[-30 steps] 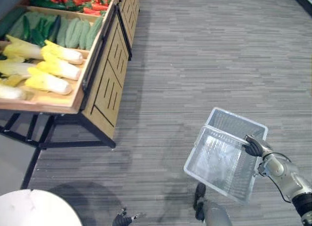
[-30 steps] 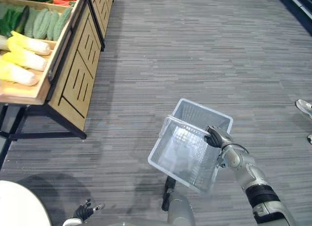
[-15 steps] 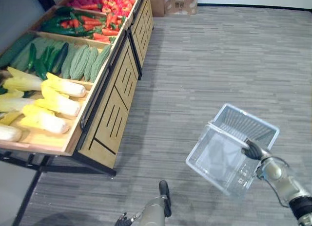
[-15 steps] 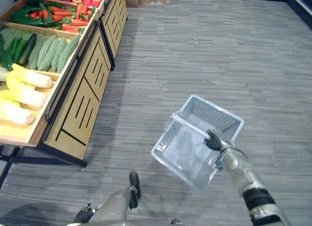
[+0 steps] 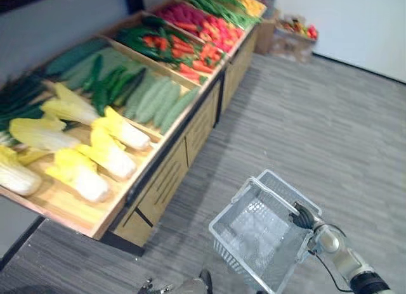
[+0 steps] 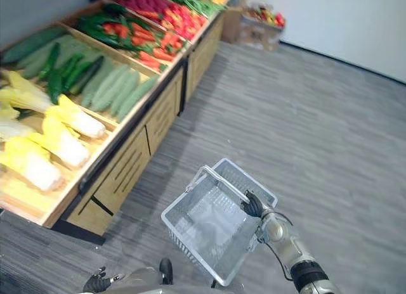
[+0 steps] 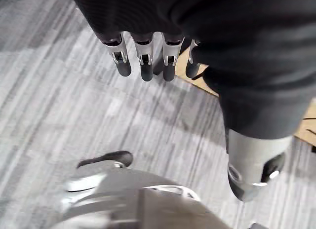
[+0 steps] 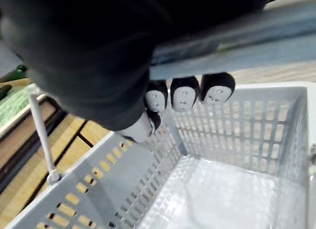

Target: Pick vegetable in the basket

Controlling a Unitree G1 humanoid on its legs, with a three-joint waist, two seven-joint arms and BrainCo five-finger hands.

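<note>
A pale grey plastic basket (image 5: 247,262) hangs empty from my right hand (image 5: 303,216), which is shut on its handle bar (image 8: 207,66) with the fingers (image 8: 183,96) curled over it. To the left, a wooden produce stand (image 5: 166,185) holds yellow-white cabbages (image 5: 109,156), pale green gourds (image 5: 157,99), dark cucumbers (image 5: 101,86) and red peppers (image 5: 191,54). My left hand (image 6: 97,282) hangs low at the bottom edge, away from the stand, with straight fingers (image 7: 144,58) and nothing in it.
Grey striped floor (image 5: 330,135) stretches to the right of the stand. A cardboard box of produce (image 5: 293,35) sits at the stand's far end against a white wall (image 5: 355,21). Further bins of red and green vegetables (image 6: 158,6) run along the stand.
The camera has swung up and towards the stand, so more bins and the far wall show. The basket stays in my right hand; the left hand stays low.
</note>
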